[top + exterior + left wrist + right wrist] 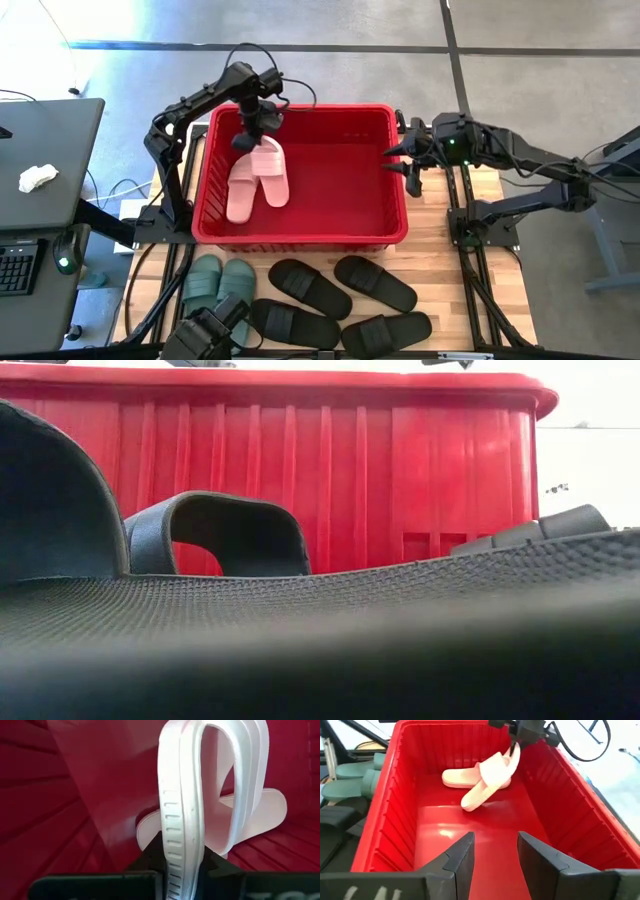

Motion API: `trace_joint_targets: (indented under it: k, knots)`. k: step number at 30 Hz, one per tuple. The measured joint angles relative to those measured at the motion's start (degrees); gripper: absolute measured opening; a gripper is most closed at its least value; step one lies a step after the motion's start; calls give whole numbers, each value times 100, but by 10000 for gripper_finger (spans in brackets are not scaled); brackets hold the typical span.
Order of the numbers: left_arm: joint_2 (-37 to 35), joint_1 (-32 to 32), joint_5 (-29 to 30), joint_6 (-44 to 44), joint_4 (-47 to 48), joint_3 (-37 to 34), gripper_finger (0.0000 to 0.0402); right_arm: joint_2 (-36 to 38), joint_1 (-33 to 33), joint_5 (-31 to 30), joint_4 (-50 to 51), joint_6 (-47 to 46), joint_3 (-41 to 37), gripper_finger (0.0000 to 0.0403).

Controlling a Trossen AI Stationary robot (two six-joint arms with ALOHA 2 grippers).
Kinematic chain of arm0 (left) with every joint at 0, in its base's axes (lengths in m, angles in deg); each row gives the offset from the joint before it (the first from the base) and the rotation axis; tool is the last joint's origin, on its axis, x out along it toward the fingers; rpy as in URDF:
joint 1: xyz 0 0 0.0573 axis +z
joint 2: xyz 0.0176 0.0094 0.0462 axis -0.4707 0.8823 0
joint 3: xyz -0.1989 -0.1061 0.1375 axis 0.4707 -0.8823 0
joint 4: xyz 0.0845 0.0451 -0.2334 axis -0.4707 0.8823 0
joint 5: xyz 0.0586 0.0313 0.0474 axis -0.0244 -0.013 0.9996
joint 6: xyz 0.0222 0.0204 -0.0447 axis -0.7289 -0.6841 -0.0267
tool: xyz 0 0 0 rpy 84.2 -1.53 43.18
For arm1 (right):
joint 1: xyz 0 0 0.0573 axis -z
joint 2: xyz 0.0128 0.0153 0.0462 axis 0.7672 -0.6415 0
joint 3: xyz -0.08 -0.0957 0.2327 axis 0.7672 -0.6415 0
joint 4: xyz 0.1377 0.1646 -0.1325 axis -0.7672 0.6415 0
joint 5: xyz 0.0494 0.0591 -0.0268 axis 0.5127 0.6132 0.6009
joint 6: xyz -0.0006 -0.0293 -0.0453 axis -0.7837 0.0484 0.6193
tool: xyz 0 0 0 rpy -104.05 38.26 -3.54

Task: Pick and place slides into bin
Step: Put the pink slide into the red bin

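Note:
The red bin (300, 232) stands mid-table. My left gripper (258, 130) is over the bin's left part, shut on one pale pink slide (272, 172). The gripper also shows in the right wrist view (516, 742). The other pink slide (240, 190) lies flat on the bin floor beside it. My right gripper (398, 160) is open and empty at the bin's right rim, fingers pointing into the bin (495, 855). The sage green pair (220, 285) and several black slides (345, 300) lie on the table in front of the bin. My left gripper pinches the pink slide's sole at one end (174, 862) between its two fingers, one finger on each face. The fingers come from above, pointing down. The slide hangs tilted below them, strap (496, 770) to the side, its lower end (469, 804) down at the bin floor beside the other pink slide.
A black slide's sole fills the bottom of the low view, and a black strap (215, 535) stands before the bin's near wall (400, 480). A dark side table with a white cloth (38, 178) stands at the left. The bin's right half is bare floor (350, 180).

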Motion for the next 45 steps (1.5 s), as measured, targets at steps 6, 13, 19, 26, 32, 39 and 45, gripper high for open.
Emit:
trace_joint_targets:
  k: [6,13,19,26,32,39,45]
  knots:
    - [0,1,-413,-235,-3,-17,20,-26,142,307,5,-19,-1,138]
    - [137,-31,-451,-54,-34,-32,20,-90,249,588,9,8,-4,138]
    - [155,-13,-784,-273,2,-24,20,-153,249,728,14,87,-4,138]
    - [120,72,-916,-188,-7,-64,20,-300,325,1157,-17,70,-4,138]
    - [120,72,-840,-38,-7,-76,20,-464,500,1577,-16,109,-4,138]
    - [121,-2,-261,403,12,-87,71,-632,643,1655,97,278,-4,138]
    - [122,-305,384,435,-151,-92,171,-651,697,1623,152,420,-2,138]
